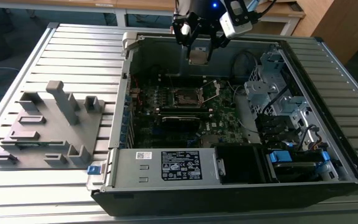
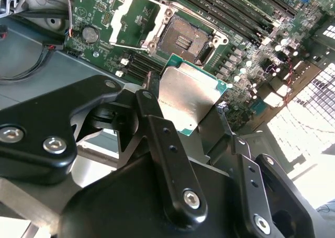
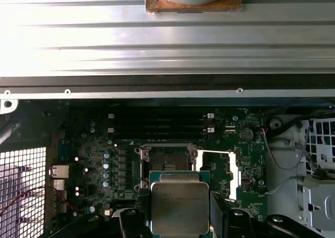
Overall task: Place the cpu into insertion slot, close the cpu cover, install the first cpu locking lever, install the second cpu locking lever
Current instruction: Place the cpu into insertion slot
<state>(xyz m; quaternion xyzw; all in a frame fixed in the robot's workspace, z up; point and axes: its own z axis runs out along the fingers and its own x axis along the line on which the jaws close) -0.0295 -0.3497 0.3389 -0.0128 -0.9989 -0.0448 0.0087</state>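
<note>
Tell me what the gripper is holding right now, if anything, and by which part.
The gripper holds the cpu, jaws shut on two opposite side edges, with its grey metal face bare. The insertion slot is uncovered and unfilled.

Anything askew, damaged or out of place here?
Nothing stands out. The gripper holds the cpu by two edges above the motherboard; the insertion slot is empty and the cpu cover is swung open beside it.

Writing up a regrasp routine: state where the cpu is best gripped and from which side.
Pinch the cpu by two opposite thin edges, coming from above its flat metal face, as the gripper holds it; that probably leaves the underside free toward the insertion slot.
</note>
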